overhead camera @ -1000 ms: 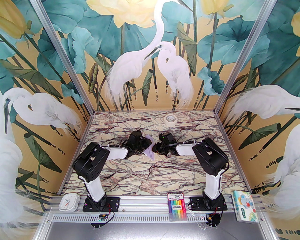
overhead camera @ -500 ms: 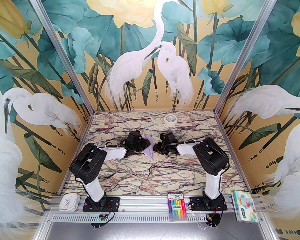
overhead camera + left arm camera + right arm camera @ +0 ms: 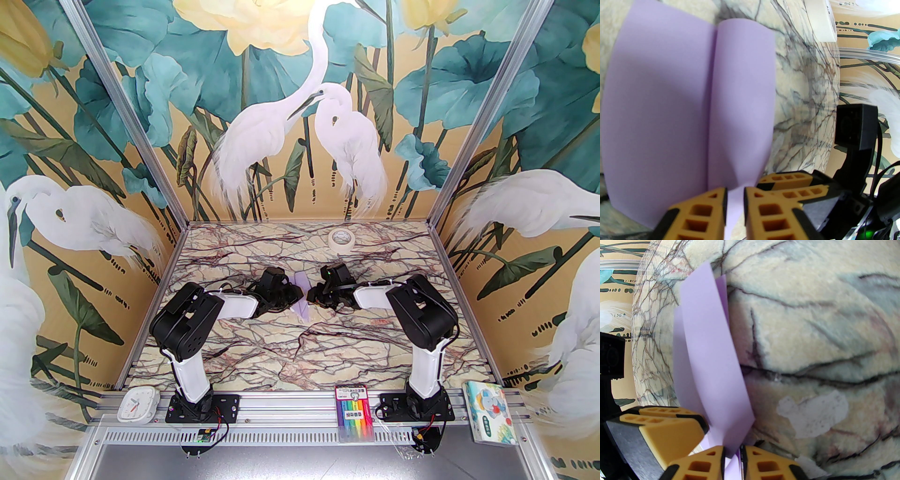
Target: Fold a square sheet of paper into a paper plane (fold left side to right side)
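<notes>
Paper plane (image 3: 303,283) at mid-table, pinched by the left gripper (image 3: 735,206) and right gripper (image 3: 732,459), each closed narrowly on its folds. Best to pull evenly, keeping the centre ridge straight.

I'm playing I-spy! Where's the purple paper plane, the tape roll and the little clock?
paper plane (image 3: 682,105), left wrist view, wide flap left of the crease.
tape roll (image 3: 341,247), top view, its near outer wall.
clock (image 3: 137,405), top view, its white face.
</notes>
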